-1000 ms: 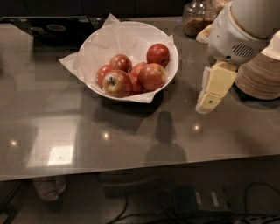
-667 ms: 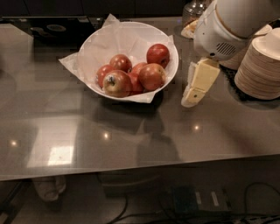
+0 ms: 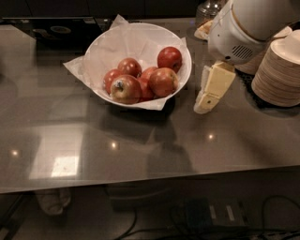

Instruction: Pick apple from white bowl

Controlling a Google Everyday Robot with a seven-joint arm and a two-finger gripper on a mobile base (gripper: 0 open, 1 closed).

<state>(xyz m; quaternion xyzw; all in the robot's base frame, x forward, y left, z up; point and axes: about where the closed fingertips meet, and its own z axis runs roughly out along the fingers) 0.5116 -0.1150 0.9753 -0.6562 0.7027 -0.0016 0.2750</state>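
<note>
The white bowl (image 3: 108,47), lined with crinkled white paper, stands on the grey table at the back centre. It holds several red apples. The apple (image 3: 163,80) with an orange-yellow blush lies at the bowl's front right. Beside it lie an apple with a dark stem hollow (image 3: 124,89) and, behind, a deep-red one (image 3: 169,57). My gripper (image 3: 206,101) hangs from the white arm just right of the bowl, pointing down and left, well above the table. It is outside the bowl and holds nothing.
Stacks of tan paper bowls (image 3: 280,75) stand at the right edge behind the arm. A glass jar (image 3: 208,9) stands at the back. A dark tray (image 3: 56,30) lies at the back left. The table's front edge (image 3: 140,185) runs across, with cables below.
My gripper has moved left, from near the stacked paper bowls to just beside the white bowl's right rim. The apples have not moved.
</note>
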